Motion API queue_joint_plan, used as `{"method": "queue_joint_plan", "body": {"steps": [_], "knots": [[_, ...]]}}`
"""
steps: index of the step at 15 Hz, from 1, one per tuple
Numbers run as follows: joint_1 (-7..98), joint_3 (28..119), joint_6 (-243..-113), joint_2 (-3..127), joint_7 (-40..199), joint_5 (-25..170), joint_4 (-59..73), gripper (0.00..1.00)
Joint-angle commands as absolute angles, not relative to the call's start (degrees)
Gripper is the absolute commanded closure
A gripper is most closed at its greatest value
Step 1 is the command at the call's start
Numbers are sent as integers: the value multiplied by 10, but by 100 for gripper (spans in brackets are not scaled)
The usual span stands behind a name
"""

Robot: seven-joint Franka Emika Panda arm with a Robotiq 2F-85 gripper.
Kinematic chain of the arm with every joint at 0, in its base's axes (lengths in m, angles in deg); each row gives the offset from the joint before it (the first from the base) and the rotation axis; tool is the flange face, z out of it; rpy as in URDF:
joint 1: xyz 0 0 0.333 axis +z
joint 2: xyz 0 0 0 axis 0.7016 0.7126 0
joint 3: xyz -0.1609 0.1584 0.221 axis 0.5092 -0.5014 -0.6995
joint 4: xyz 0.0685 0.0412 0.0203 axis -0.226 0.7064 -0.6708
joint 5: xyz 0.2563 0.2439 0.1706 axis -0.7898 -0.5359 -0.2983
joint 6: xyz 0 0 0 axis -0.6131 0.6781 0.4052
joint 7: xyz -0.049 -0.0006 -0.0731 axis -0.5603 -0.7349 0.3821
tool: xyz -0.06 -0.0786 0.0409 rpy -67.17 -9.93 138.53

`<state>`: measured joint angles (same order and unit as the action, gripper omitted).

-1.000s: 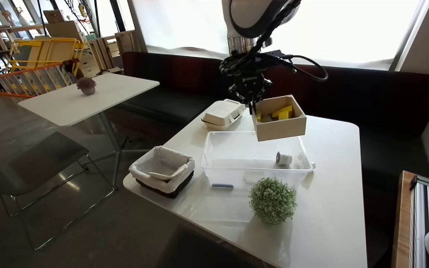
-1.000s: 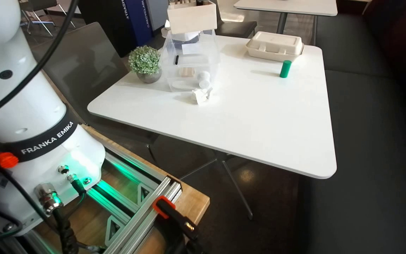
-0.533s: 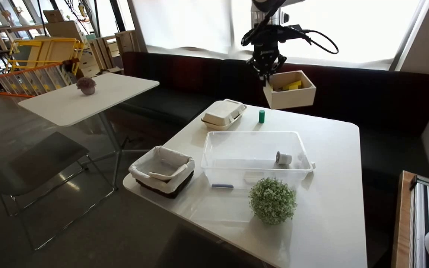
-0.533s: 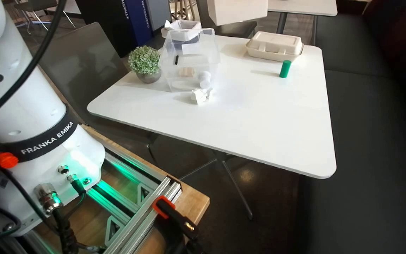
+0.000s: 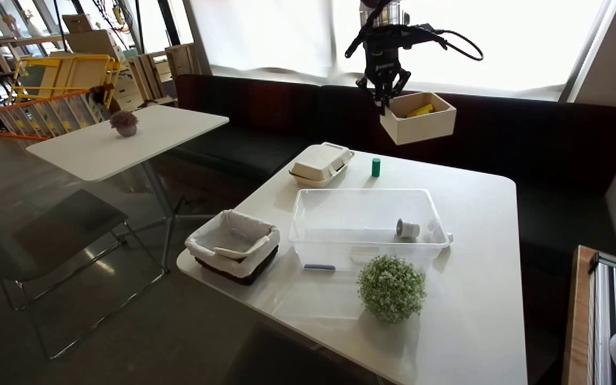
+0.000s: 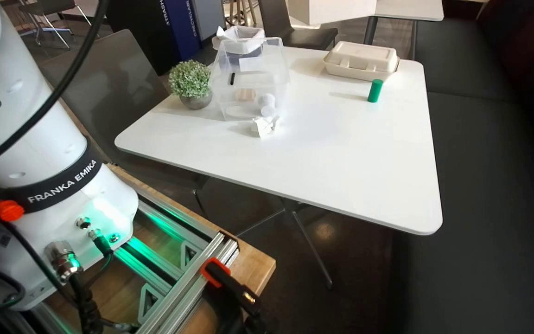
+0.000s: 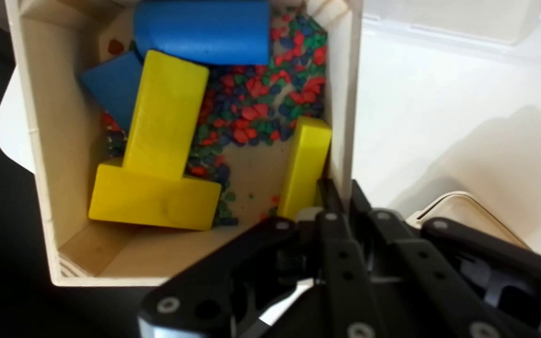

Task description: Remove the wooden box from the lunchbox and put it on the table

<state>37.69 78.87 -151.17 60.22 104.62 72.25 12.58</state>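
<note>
Glossy table (image 5: 479, 256), claw (image 7: 343, 188) pinching wooden box (image 5: 420, 126), perhaps square

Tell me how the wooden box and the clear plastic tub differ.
The wooden box is opaque and light tan, while the plastic tub is see-through. The wooden box is smaller than the plastic tub. The fingers hold the wooden box in the air; the plastic tub rests on the table. Both are open-topped.
</note>
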Motion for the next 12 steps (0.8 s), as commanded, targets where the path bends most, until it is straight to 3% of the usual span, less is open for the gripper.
{"method": "queue_joint_plan", "body": {"steps": [1, 12], "knots": [[373, 799, -1522, 617, 1053, 716, 108, 98], [280, 837, -1595, 781, 1062, 604, -94, 98]]}}
